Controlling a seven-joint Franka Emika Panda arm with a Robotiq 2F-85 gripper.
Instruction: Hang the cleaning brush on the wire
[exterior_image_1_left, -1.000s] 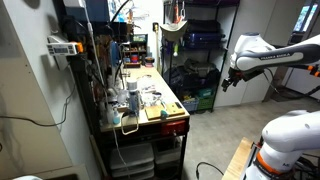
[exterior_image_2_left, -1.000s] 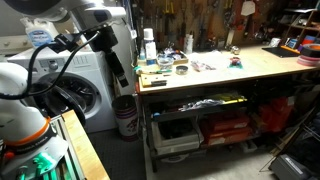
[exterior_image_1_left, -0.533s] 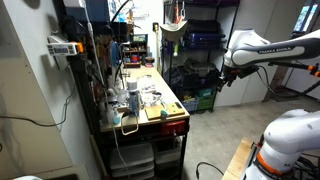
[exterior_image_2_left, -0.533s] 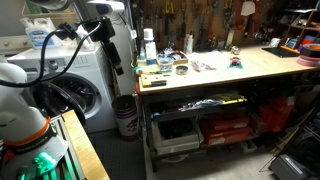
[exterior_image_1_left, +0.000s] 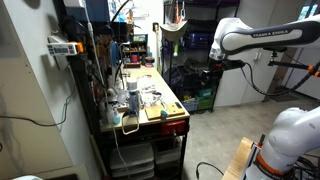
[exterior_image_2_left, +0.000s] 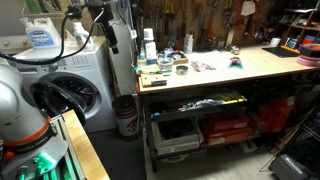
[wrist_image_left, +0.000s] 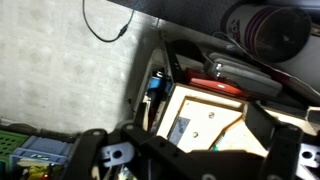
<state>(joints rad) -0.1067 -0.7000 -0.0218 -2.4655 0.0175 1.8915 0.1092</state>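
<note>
The jaws are hanging spread wide and gripping nothing, high off the desk (exterior_image_1_left: 171, 125). The cleaning brush (exterior_image_1_left: 163, 113) is seemingly lying well below them on the pale board (exterior_image_1_left: 153, 114). In descending they are risking clipping the surrounding clutter or pinching the board's edge.

in the first exterior view the arm (exterior_image_1_left: 255, 38) swings left toward the workbench (exterior_image_1_left: 168, 98) and rises, carrying the gripper (exterior_image_2_left: 110, 38) higher
</note>
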